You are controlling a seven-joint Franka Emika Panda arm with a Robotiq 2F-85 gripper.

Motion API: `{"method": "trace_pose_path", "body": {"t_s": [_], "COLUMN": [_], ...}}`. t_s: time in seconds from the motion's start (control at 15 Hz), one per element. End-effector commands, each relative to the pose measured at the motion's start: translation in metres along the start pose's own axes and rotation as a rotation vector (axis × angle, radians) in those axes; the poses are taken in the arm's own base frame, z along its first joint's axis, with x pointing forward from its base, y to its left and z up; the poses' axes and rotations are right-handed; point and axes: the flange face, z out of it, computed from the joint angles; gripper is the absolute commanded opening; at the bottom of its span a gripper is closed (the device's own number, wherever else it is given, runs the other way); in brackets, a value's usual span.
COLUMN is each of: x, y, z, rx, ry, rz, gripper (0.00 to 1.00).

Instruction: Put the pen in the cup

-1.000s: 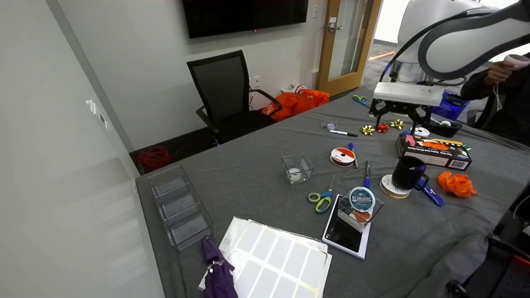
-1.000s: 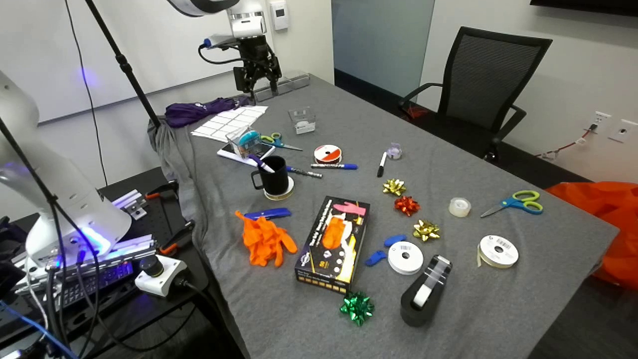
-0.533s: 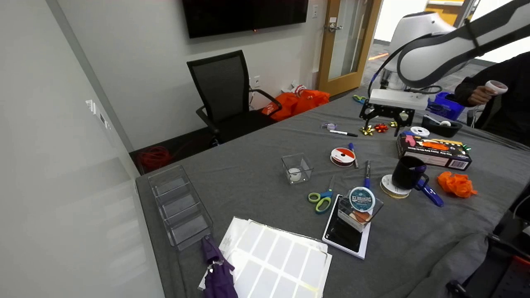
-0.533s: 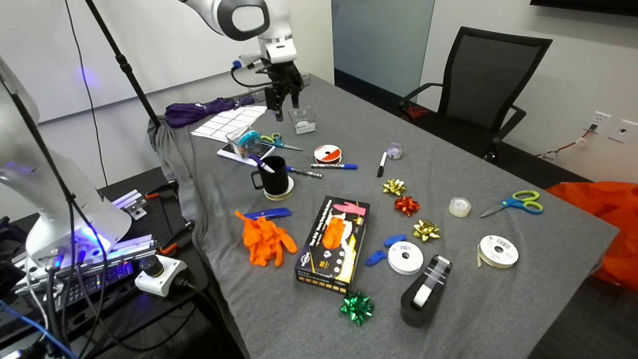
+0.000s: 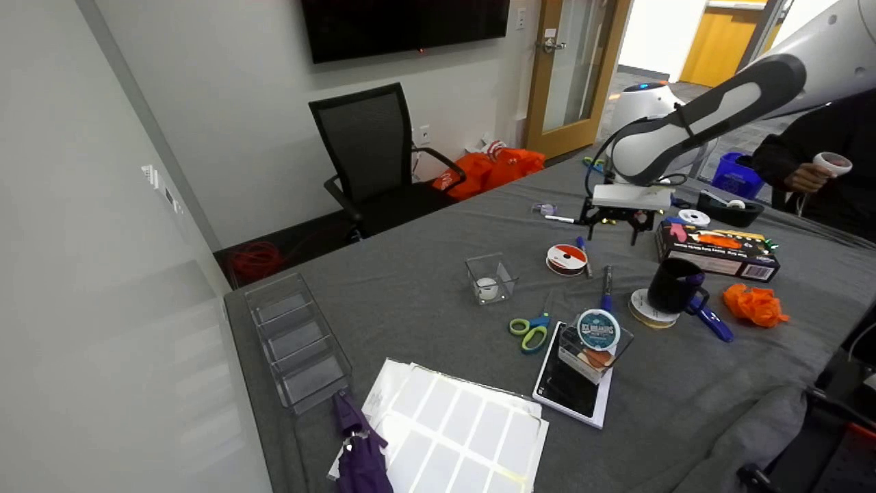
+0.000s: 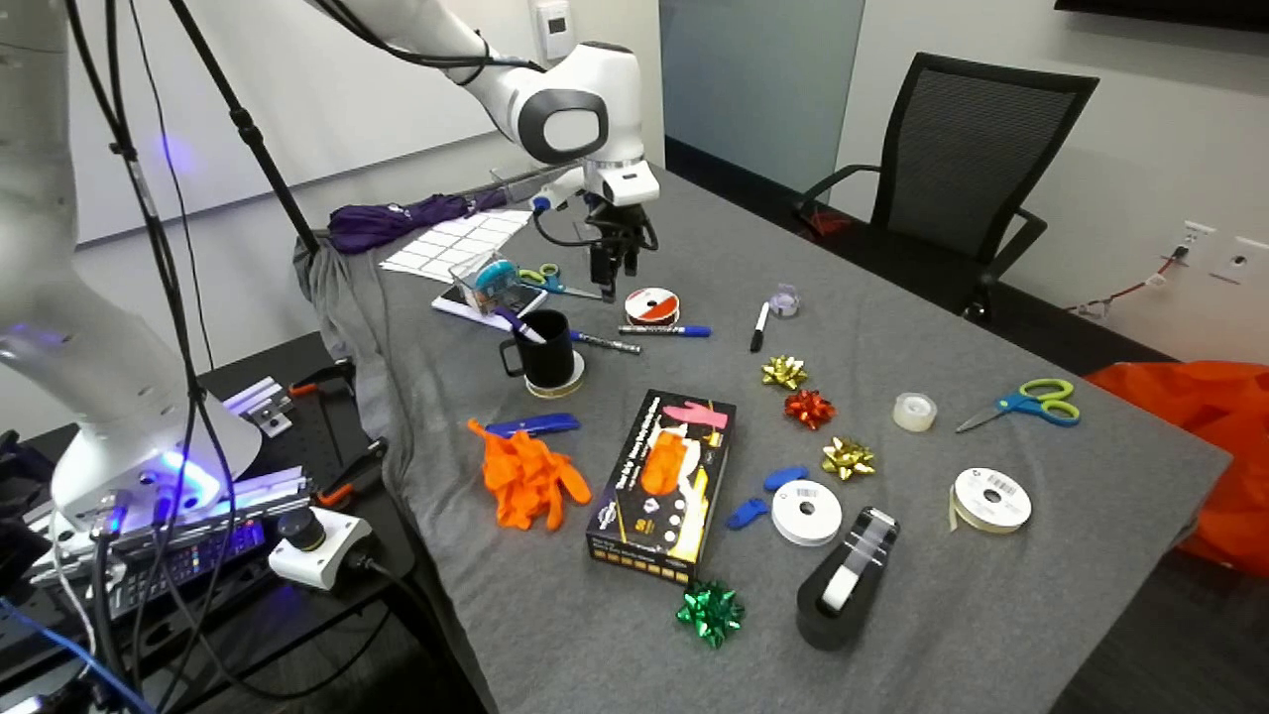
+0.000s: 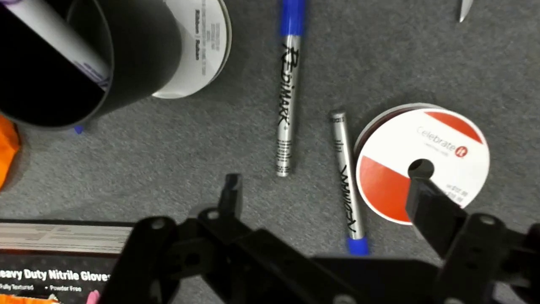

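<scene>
Black cup [image 6: 550, 359] is standing on a spool [image 7: 206, 46] and holding a pen [image 7: 59, 42]; you are hovering your gripper [image 5: 612, 239] near two markers [image 7: 346, 181], jaws standing apart.

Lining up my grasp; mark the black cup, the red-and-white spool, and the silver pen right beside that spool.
Black cup [image 6: 550, 359]: in an exterior view, outer wall below the rim.
Red-and-white spool [image 7: 443, 168]: wrist view, white part of its face beside the hole.
Silver pen [image 7: 348, 181]: wrist view, middle of the barrel.

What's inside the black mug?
In the mug: a white and purple marker, purple end past the rim. Its lower end and the floor are hidden; can't tell what else lies there.
</scene>
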Motion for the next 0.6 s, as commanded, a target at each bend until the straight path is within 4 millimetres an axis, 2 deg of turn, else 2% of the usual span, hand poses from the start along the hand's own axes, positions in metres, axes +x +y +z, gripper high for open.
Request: {"method": "trace_pose_path", "body": {"t_s": [0.0, 0.27, 0.53], "x": [0.031, 0.053, 0.054], "y": [0.002, 0.019, 0.034], "z": [0.026, 0.05, 0.072], "rx": [-0.007, -0.017, -0.019], "ry": [0.024, 0.046, 0.007], "rz": [-0.041, -0.057, -0.063], "gripper": [1.0, 1.0, 1.0]}}
